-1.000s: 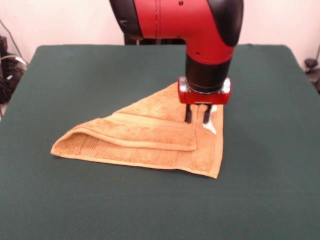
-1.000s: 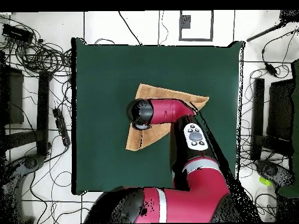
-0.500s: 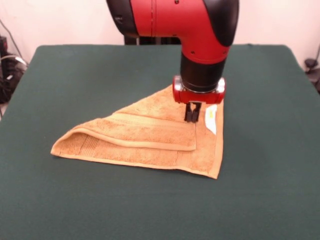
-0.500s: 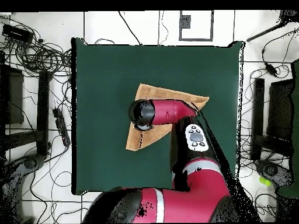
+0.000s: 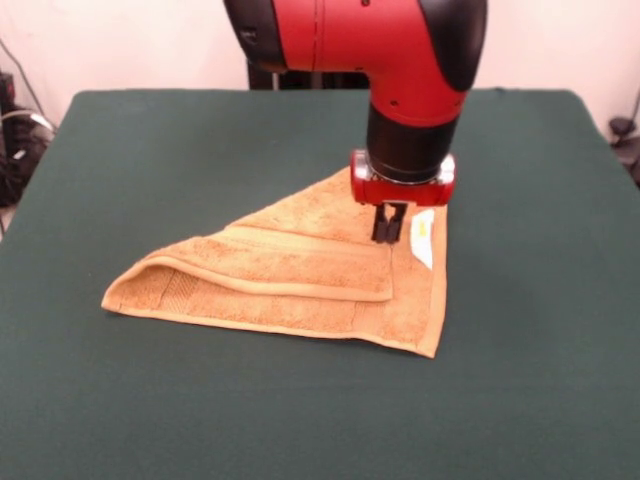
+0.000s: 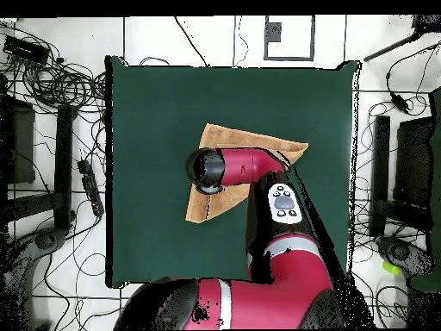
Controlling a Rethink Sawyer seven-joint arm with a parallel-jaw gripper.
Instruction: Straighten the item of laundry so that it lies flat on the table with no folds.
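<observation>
1. Front view. Towel point(image 5: 300, 275): orange-tan, folded into a triangle, upper layer doubled over the lower; lies mid-desk point(image 5: 150, 150), slightly left of centre; white-and-yellow label point(image 5: 423, 238) at its right edge.
2. Front view. Gripper point(image 5: 388, 229): fingers pressed together, tips at the folded flap's right corner, just left of the label. A second ago they stood spread there; they have since closed. Whether cloth is pinched between them cannot be told.
3. Overhead view. Towel point(image 6: 245, 140) near desk point(image 6: 146, 241) centre; arm point(image 6: 245, 165) covers its middle; gripper hidden.
4. Judgement: the grasp appears made; unfolding not yet begun; fold still present.
</observation>
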